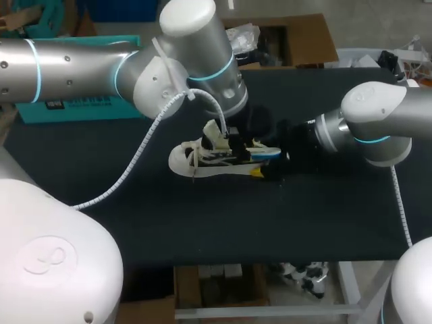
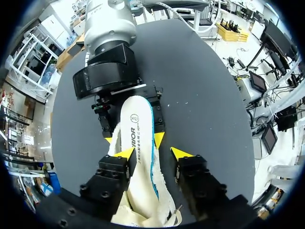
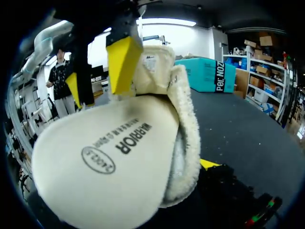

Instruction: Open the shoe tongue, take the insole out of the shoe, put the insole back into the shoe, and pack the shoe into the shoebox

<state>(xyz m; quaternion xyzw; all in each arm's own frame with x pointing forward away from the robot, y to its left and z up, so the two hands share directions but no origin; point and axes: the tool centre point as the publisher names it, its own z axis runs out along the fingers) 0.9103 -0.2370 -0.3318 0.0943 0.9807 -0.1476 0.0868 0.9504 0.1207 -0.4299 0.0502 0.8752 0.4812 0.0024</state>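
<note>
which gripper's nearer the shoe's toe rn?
Left. The left gripper is over the middle of the shoe; the right gripper is at its heel end, opposite the toe.

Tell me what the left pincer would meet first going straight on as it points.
The left pincer would first meet the insole lying ahead between its fingers, then probably the right pincer.

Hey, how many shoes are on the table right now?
1. The white shoe lies mid-table, its insole sticking out of it. Another could be inside the teal box at the table's far left, whose inside does not show.
</note>
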